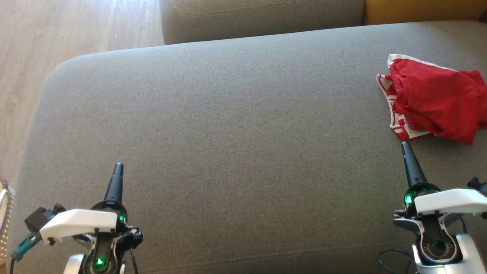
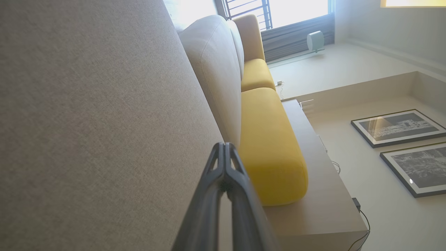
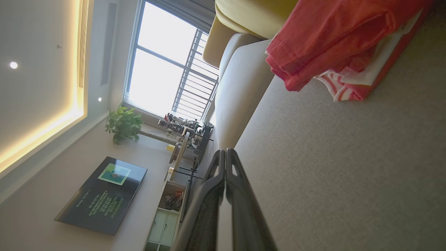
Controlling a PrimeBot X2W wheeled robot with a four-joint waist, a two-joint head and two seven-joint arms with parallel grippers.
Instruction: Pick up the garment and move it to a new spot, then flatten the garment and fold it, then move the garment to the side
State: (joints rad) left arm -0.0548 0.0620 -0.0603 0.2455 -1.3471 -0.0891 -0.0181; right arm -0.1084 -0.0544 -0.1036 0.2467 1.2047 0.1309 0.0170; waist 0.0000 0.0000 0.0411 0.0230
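Observation:
A crumpled red garment (image 1: pixel 433 101) with a red-and-white striped band lies at the far right of the grey sofa seat (image 1: pixel 236 125); the right wrist view has the garment (image 3: pixel 334 38) at its upper right. My right gripper (image 1: pixel 405 144) is shut, empty, its tip just short of the garment's near edge, and its fingers (image 3: pixel 225 153) are pressed together in its own wrist view. Low on the left, my left gripper (image 1: pixel 119 165) hovers over bare cushion, shut with nothing in it; its fingers (image 2: pixel 224 146) meet at the tip.
The grey backrest (image 1: pixel 262 17) and a yellow cushion (image 1: pixel 422 10) run along the far side. Wooden floor (image 1: pixel 57 34) lies beyond the seat's left edge. A broad stretch of bare grey cushion spreads between the two grippers.

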